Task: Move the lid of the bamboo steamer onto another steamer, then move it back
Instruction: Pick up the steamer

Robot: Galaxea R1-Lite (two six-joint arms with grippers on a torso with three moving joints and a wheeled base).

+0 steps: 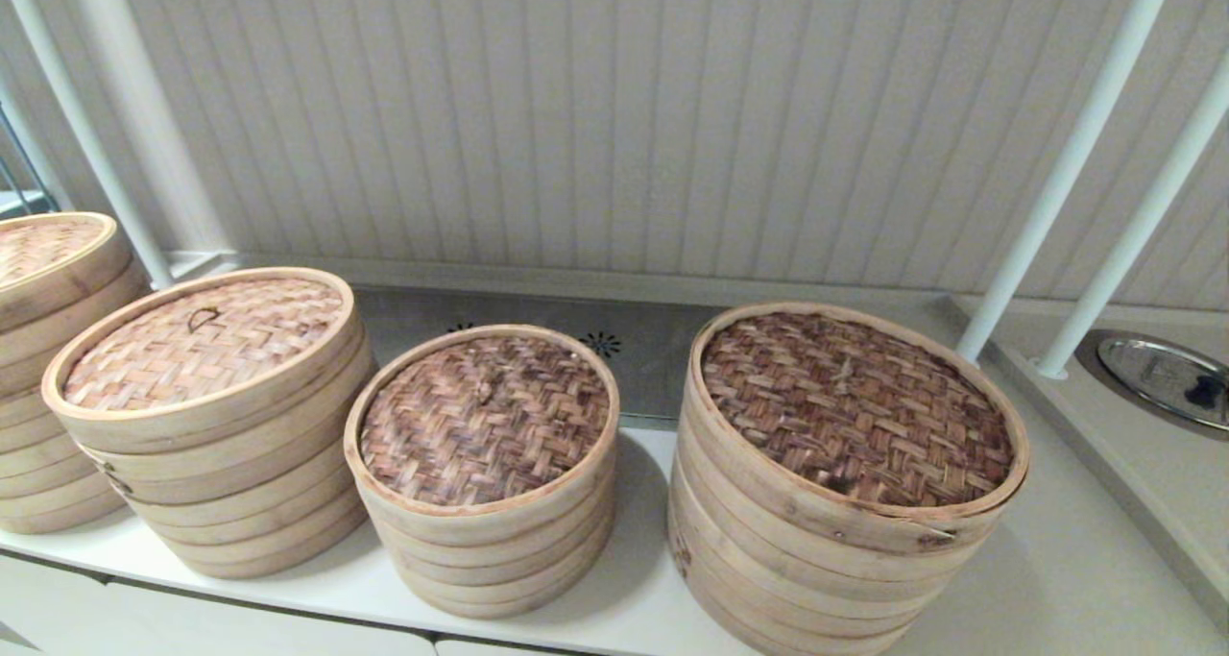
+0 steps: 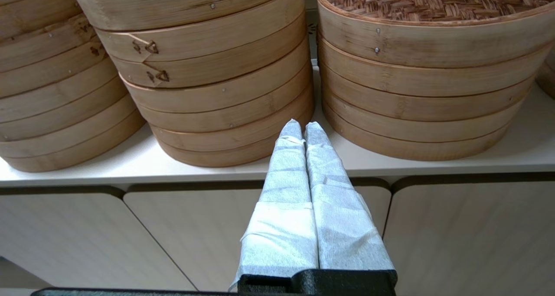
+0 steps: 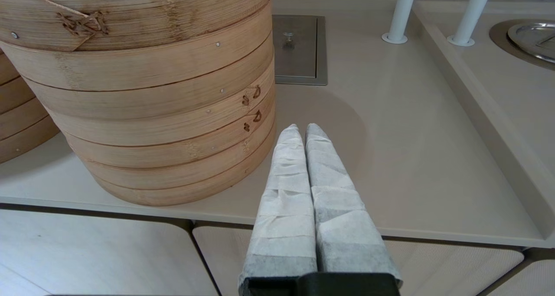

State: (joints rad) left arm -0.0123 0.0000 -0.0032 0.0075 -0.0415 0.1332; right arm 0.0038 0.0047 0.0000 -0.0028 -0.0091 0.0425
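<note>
From the head camera, four bamboo steamers line a pale counter (image 1: 614, 598) under a ribbed white wall. The bamboo steamer lid (image 1: 204, 342) — light tan herringbone, small dark loop handle — sits centre-left of the frame, closed on its own stack. Just right of it stands the smallest steamer (image 1: 485, 473) with its reddish-brown woven top, and further right the widest steamer (image 1: 845, 483). No arm shows in this view at all.

Over to the left wrist camera: the left gripper (image 2: 302, 123), wrapped in white cloth, has its fingers pressed together and holds nothing. It sits low in front of the cabinet doors, its tips pointing at the gap between the tan-lidded stack at upper centre-left and the smallest steamer at upper right. The lid's rim lies above and left of the tips — so the lift, I judge, falls to this nearer arm, which has to rise and spread its fingers first.

Right wrist camera: the right gripper (image 3: 302, 128) is likewise closed and empty, low beside the widest steamer, facing bare counter, two white posts and a metal hatch (image 3: 298, 49) at the top.
</note>
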